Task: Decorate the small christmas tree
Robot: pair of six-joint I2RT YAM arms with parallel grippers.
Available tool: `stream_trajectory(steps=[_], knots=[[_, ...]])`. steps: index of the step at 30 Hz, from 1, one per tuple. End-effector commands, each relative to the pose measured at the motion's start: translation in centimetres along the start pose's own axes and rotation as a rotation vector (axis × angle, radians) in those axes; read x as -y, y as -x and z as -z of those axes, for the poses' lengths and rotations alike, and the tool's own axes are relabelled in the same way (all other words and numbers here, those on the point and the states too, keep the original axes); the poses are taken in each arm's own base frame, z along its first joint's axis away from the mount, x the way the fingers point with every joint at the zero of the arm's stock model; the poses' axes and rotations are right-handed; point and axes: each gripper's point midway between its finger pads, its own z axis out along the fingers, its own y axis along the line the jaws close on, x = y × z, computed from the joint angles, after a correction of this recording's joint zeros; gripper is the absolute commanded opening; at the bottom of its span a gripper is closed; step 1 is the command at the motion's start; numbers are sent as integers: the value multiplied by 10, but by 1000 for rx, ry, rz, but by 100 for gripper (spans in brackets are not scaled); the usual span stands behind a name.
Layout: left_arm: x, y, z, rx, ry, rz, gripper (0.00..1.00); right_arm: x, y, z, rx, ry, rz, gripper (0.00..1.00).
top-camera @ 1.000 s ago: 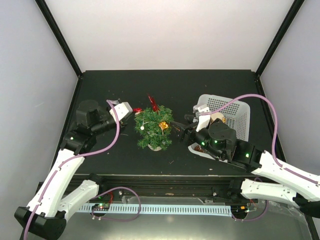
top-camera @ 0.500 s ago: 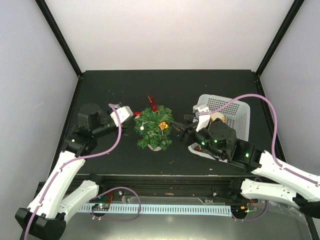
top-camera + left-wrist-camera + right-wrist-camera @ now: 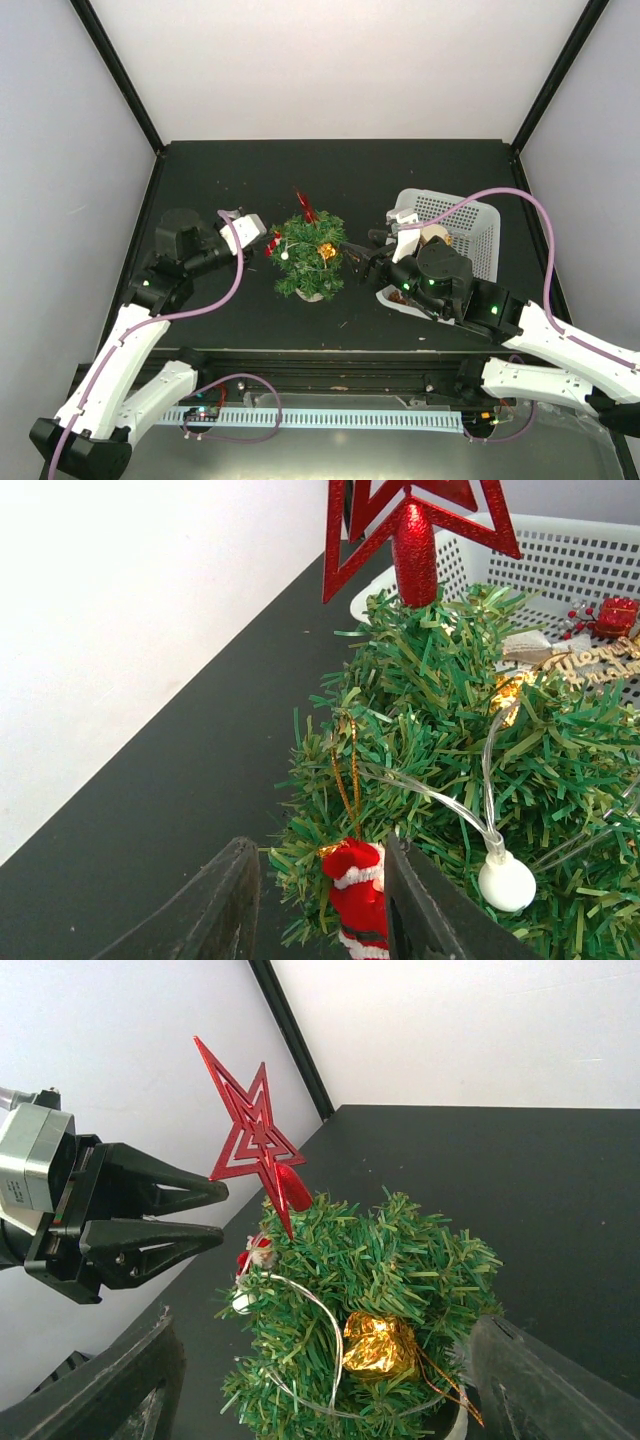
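Observation:
The small christmas tree (image 3: 308, 264) stands at mid-table, with a red star (image 3: 255, 1140) on top, a gold foil ornament (image 3: 380, 1345) and a string of white bulbs (image 3: 506, 882). My left gripper (image 3: 264, 240) is open at the tree's left side. In the left wrist view a small red Santa ornament (image 3: 360, 898) hangs by a gold cord on a branch (image 3: 430, 740), between the spread fingers (image 3: 215, 910) and against the right one. My right gripper (image 3: 356, 258) is open at the tree's right side, and its fingers (image 3: 120, 1380) point at the tree (image 3: 370, 1270).
A white mesh basket (image 3: 470, 215) with more ornaments stands right of the tree, behind my right arm. It also shows in the left wrist view (image 3: 570, 560). White walls enclose the dark table (image 3: 340, 170).
My left gripper has started to open at the tree's left side, with the red Santa ornament at the branches. The right arm has not moved.

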Motion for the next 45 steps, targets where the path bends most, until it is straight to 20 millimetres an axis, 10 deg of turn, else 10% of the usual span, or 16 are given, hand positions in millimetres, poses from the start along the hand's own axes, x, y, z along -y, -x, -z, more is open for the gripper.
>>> stream_trajectory(steps=[1, 7, 11, 17, 23, 45], knots=[[2, 0, 5, -8, 12, -13, 37, 1, 3, 0, 19, -1, -16, 79], [-9, -7, 14, -44, 103, 3, 47, 39, -2, 2, 15, -163, -41, 79], [-11, -11, 25, -76, 136, 35, 59, 115, -24, 11, -29, -419, -138, 79], [-15, -21, 37, -110, 158, 135, 69, 213, -87, 23, -161, -600, -359, 80], [-19, -36, 35, -186, 76, 315, 73, 255, -150, 1, -396, -687, -456, 79], [-6, -32, 43, -125, -68, 494, 74, 400, -145, -13, -308, -1139, -622, 73]])
